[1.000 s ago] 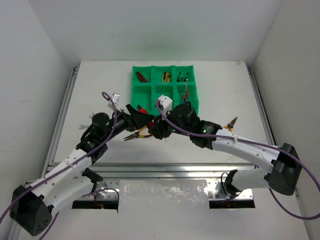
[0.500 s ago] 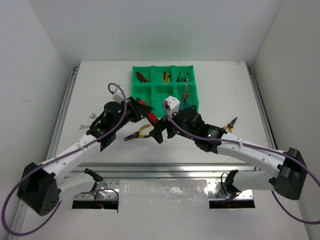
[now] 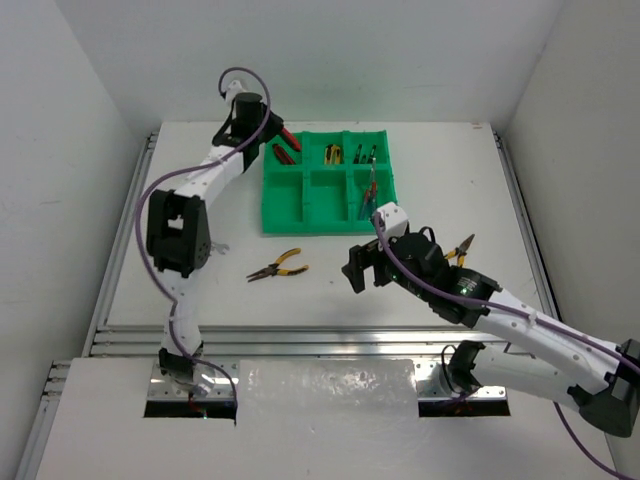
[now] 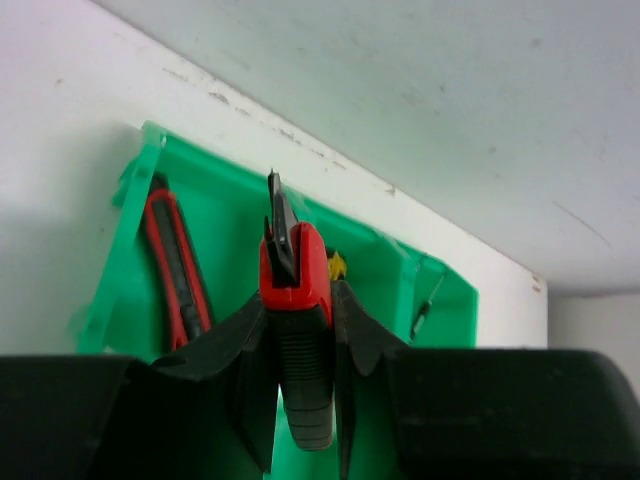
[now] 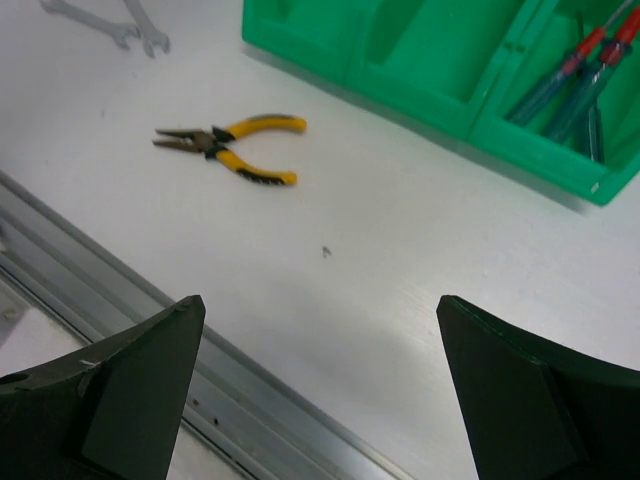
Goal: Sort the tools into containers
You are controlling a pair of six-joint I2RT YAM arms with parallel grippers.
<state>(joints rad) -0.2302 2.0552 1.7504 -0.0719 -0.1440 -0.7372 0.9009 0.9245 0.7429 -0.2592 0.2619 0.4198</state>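
My left gripper (image 3: 278,130) (image 4: 298,312) is shut on a red and black utility knife (image 4: 295,272), held above the far left compartment of the green tray (image 3: 308,190) (image 4: 395,275). Another red knife (image 4: 175,262) lies in that compartment. The other far compartments hold a yellow knife (image 3: 333,153) and dark screwdrivers (image 3: 366,153); blue screwdrivers (image 3: 370,190) (image 5: 570,80) lie in the near right one. My right gripper (image 3: 355,270) (image 5: 320,308) hangs open and empty over bare table. Yellow-handled pliers (image 3: 277,267) (image 5: 235,145) lie to its left.
A second pair of yellow pliers (image 3: 462,247) lies right of my right arm. A silver wrench (image 5: 105,22) rests on the table left of the tray. A metal rail (image 5: 200,390) runs along the near table edge.
The left arm swung from the table's middle up to the tray's far left corner, carrying the red knife. The right gripper opened wide and moved to the right.
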